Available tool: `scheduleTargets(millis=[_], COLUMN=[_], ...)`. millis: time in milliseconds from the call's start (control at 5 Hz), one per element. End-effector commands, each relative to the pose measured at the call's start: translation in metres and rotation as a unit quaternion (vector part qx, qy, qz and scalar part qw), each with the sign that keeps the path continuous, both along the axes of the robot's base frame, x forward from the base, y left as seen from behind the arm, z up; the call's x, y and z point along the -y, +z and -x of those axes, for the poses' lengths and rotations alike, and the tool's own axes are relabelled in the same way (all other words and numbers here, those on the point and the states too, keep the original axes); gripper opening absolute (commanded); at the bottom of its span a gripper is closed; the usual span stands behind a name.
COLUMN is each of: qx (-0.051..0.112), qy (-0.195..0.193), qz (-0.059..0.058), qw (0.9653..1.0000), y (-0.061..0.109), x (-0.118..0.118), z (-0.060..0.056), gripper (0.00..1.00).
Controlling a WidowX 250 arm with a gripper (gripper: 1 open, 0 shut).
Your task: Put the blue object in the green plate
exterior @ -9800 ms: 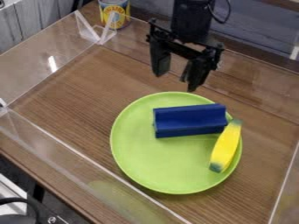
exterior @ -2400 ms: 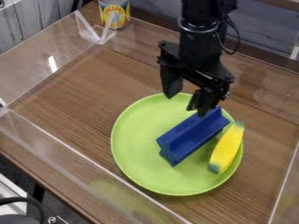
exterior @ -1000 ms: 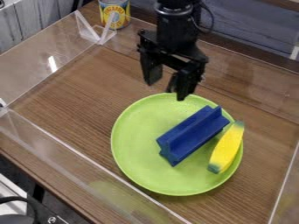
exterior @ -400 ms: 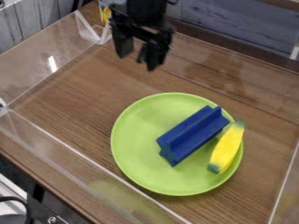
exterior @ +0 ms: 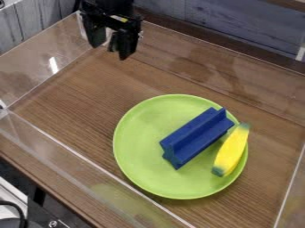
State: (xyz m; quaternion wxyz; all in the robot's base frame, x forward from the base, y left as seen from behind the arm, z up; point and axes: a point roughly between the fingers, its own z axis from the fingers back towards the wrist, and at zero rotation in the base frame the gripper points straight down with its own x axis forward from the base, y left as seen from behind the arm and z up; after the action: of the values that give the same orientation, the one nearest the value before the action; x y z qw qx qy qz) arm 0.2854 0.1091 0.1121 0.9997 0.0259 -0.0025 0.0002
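The blue object (exterior: 193,136), a deep-blue elongated block, lies diagonally inside the green plate (exterior: 141,147), a large round lime-green plate at the front right of the wooden table. Beside the block, on the plate's right side, rests a yellow banana-shaped object (exterior: 230,150). My gripper (exterior: 110,42) hangs at the back left, well away from the plate, pointing down. Its black fingers stand apart with nothing between them.
Clear acrylic walls (exterior: 48,59) ring the wooden table (exterior: 95,98) on the left, front and right. The yellow can behind the back left corner is mostly hidden by the arm.
The open gripper has moved away from above the plate toward the back left corner. The blue block has been turned from crosswise to diagonal; the banana-shaped object and plate have stayed still.
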Motion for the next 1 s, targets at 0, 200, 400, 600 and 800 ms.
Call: scheduleTargets(millis=[0, 200, 400, 600, 800], qx=[0.027, 0.027, 0.028, 0.029, 0.033], qy=[0.003, 0.005, 0.008, 0.011, 0.014], qz=[-0.012, -0.015, -0.016, -0.014, -0.008], qw=[0.9996, 0.9995, 0.9994, 0.9994, 0.9993], y=[0.007, 0.000, -0.006, -0.011, -0.016], x=[-0.013, -0.022, -0.030, -0.036, -0.040], z=[-0.013, -0.021, -0.027, -0.030, -0.032], gripper=[1.00, 1.00, 1.00, 1.00, 1.00])
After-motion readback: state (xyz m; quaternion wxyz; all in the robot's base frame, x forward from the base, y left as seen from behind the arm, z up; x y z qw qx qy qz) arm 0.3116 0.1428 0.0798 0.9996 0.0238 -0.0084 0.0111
